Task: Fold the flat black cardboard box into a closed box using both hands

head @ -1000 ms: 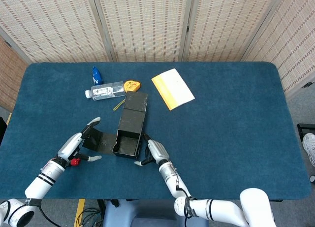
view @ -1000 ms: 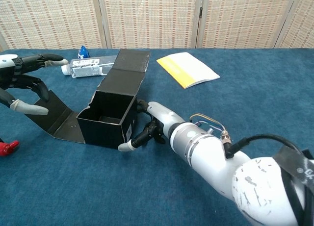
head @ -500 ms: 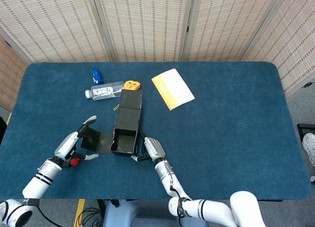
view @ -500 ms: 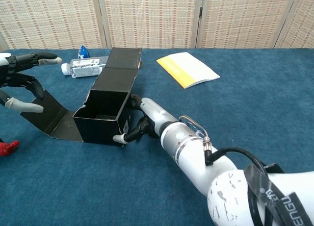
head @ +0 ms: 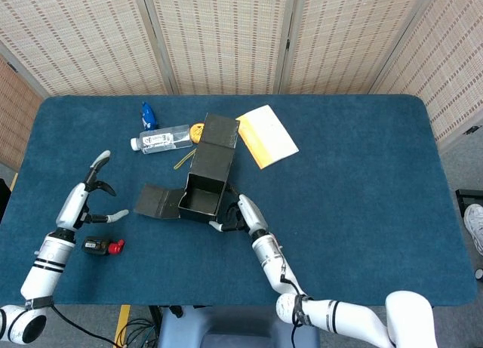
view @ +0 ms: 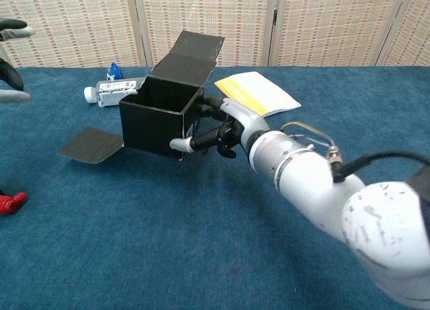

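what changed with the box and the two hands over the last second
The left hand pulled away from the side flap, already open; the flap now lies flat on the table. The right hand kept its hold on the black box and lifted it up off the table, with the lid flap raised. The bottle and booklet stayed put.

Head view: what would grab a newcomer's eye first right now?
The half-formed black box mid-table, top open, its lid flap raised towards the far side and one flap lying flat to its left. The right hand grips its right wall, while the left hand hovers spread, well apart. Beyond it lies a yellow-and-white booklet.
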